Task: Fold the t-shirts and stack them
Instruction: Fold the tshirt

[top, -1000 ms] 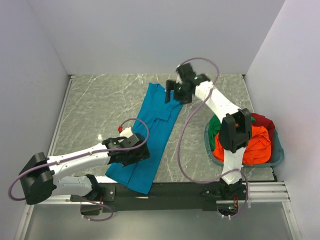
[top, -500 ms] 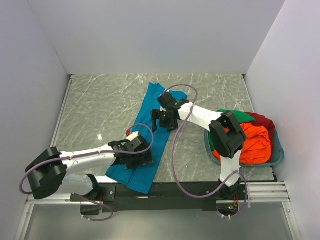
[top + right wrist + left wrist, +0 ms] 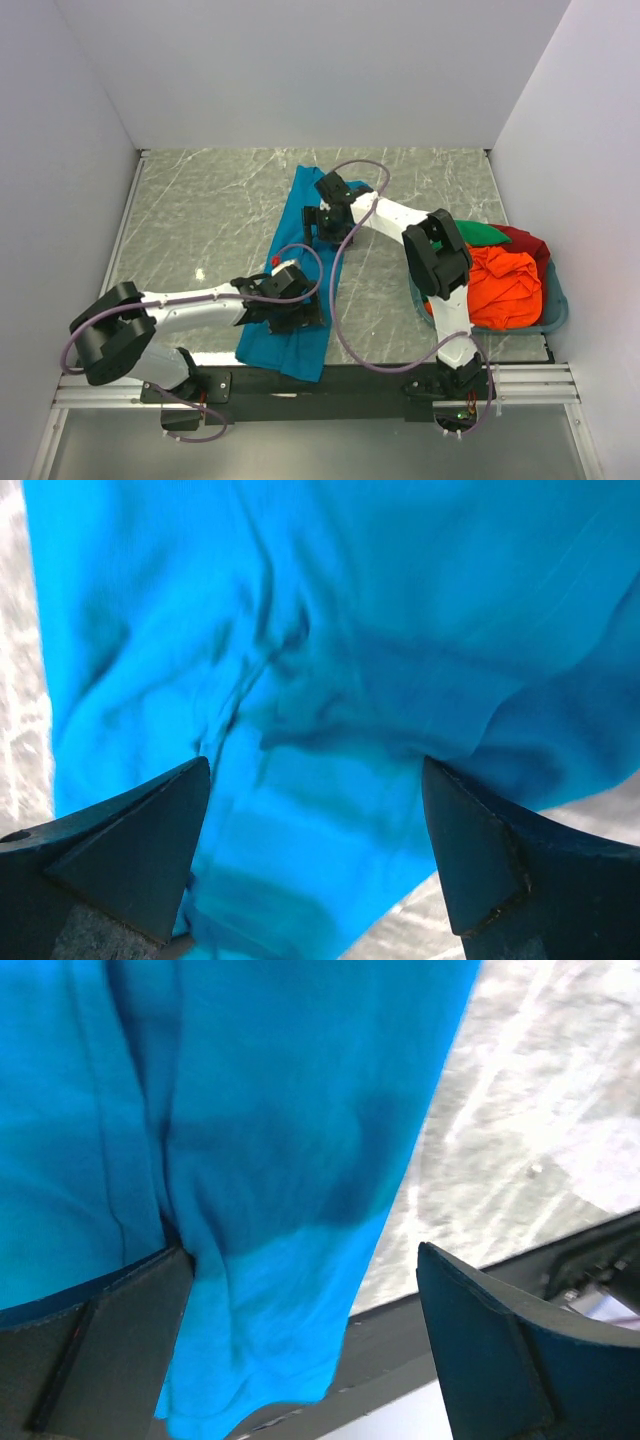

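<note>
The teal-blue t-shirt [image 3: 297,205] lies flat as a long, narrow folded strip, slanting from upper centre to lower centre. The orange-red t-shirt [image 3: 505,290], green t-shirt [image 3: 478,233] and dark red t-shirt [image 3: 527,243] are heaped, crumpled, at the right.

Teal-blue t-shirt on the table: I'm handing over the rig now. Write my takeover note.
Left gripper: open, low over the near end of the teal-blue t-shirt. Right gripper: open, over its far half. Nothing held.
The shirt lies as a long narrow strip on the table; the orange-red shirt, green shirt and dark red shirt sit in the basket.
Done: one shirt laid out. Left: finish folding it, fold the rest, stack.
</note>
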Controlling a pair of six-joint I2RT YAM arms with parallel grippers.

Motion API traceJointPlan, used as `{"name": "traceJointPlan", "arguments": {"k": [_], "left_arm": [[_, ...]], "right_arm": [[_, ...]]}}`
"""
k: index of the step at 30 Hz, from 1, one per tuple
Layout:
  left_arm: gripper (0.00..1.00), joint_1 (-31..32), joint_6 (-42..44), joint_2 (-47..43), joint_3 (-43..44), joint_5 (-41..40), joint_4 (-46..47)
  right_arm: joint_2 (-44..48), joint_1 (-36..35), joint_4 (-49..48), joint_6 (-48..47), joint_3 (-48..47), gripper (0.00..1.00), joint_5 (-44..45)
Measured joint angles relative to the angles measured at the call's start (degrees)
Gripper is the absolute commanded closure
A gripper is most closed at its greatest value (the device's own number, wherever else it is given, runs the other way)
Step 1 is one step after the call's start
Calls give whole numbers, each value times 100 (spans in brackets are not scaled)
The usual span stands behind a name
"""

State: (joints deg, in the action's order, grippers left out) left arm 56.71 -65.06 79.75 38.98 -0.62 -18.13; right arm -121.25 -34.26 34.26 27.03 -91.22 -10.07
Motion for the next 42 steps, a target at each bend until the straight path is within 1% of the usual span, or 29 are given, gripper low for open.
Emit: {"name": "traceJointPlan", "arguments": {"k": [5, 12, 15, 19, 21, 23, 26, 30, 32, 36, 39, 42], "left_arm": [[1, 2, 28, 501, 341, 369, 317], [0, 2, 210, 1456, 1305, 686, 380], [1, 2, 293, 1700, 1646, 704, 321], [1, 17, 356, 1690, 1784, 673, 210], [1, 59, 393, 1528, 1781, 581, 90], [1, 136, 396, 1235, 1759, 466, -13], [0, 273, 385, 595, 1620, 297, -118], [1, 428, 205, -391, 1132, -94, -306], [1, 439, 66, -844, 791, -256, -466], [1, 439, -284, -1637, 42, -570, -896], [1, 439, -560, -2028, -407, -743, -1220], [3, 439, -785, -2234, -730, -844, -1408]], "right_arm": [[-328, 267, 28, -157, -509, 7, -116], [-879, 645, 208, -256, -1410, 7, -459], [-1082, 734, 341, -326, -1810, 7, -457], [-1027, 780, 452, -426, -1832, 7, -393], [-925, 778, 503, -455, -1792, 7, -286], [-623, 776, 531, -466, -1589, 7, -149], [168, 756, 562, -457, -1121, 6, 98], [1746, 713, 282, -271, -116, 6, 610], [2599, 656, -55, -101, 597, 6, 817], [4210, 361, -684, 343, 2463, 5, 999], [4935, 195, -1250, 684, 3801, 5, 721], [5318, 81, -1285, 968, 4771, 5, 616]]}}
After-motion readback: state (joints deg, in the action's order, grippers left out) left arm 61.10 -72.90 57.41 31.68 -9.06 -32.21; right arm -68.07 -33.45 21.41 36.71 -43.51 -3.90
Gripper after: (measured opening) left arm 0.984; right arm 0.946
